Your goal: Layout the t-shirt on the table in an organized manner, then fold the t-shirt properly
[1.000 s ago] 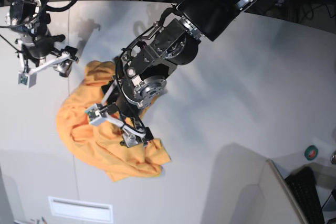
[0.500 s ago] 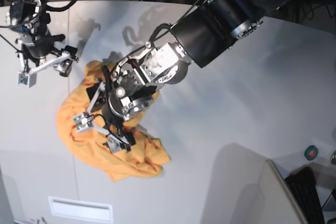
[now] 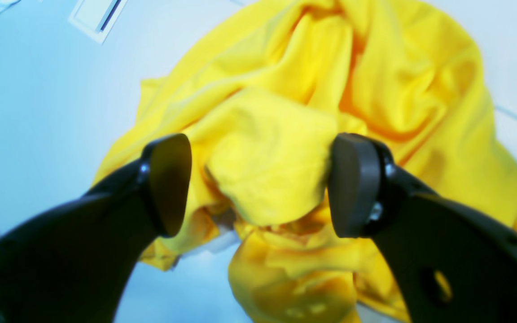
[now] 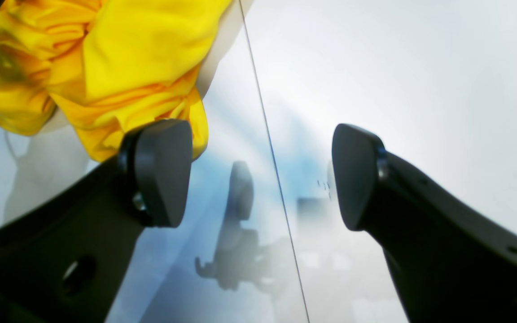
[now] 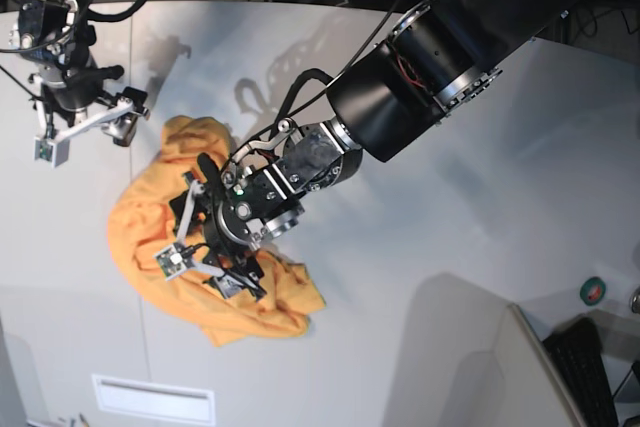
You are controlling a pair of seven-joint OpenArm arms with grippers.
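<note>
At the far left of the base view, beyond the t-shirt's (image 5: 160, 237) upper edge, the right arm hangs upright over bare white surface (image 5: 430, 207), its fingers (image 5: 85, 127) spread wide and holding nothing. The right wrist view adds a thin dark seam (image 4: 267, 134) just beside the shirt. The crumpled orange shirt lies left of centre. The left arm reaches down diagonally onto it, fingers (image 5: 195, 269) parted either side of a raised fold; its wrist view shows the right-hand pad against the fold, the left-hand pad still short of it. Right of the shirt lies open surface
</note>
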